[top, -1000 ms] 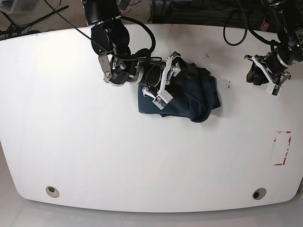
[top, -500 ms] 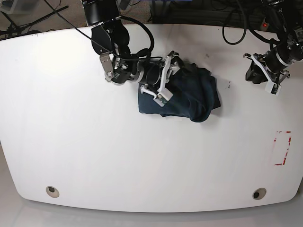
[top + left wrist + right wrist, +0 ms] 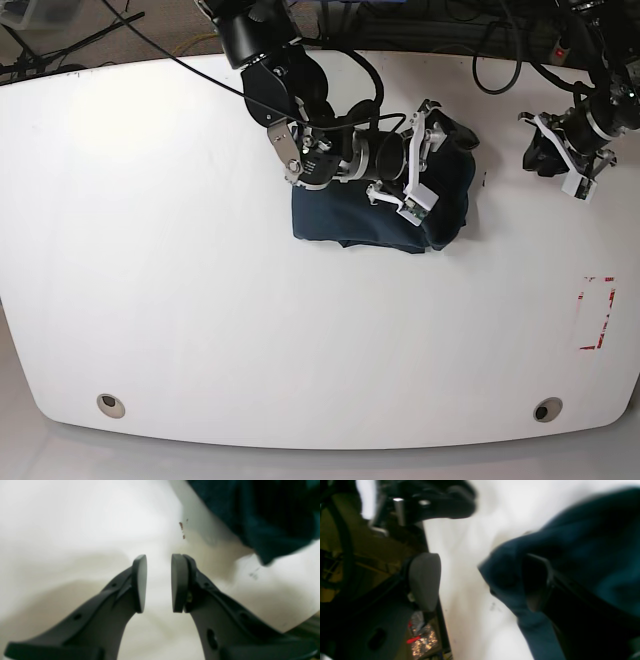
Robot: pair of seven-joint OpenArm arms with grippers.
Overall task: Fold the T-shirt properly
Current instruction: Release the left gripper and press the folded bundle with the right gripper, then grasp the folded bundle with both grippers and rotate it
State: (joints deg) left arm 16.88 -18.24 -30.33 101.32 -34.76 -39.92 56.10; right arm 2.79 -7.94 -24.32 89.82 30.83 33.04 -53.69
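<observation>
The dark navy-teal T-shirt [image 3: 350, 218] lies bunched in a rough folded bundle at the back middle of the white table [image 3: 200, 300]. My right gripper [image 3: 438, 160] reaches over the shirt's right part with its jaws wide apart. In the right wrist view [image 3: 480, 582] one finger stands in front of the shirt while the other is clear of it. My left gripper [image 3: 535, 158] hovers to the right of the shirt and apart from it. In the left wrist view [image 3: 158, 580] its pads stand a small gap apart and empty, with the shirt [image 3: 262, 517] ahead.
A red tape rectangle [image 3: 597, 313] marks the table at the right. Two round holes [image 3: 111, 404] [image 3: 546, 409] sit near the front edge. Cables run along the back edge [image 3: 490, 70]. Small brown specks [image 3: 182, 528] mark the table near the shirt.
My right arm has swung right across the shirt, and the shirt's right side is now more bunched and drawn up toward the back. The left arm has hardly moved.
</observation>
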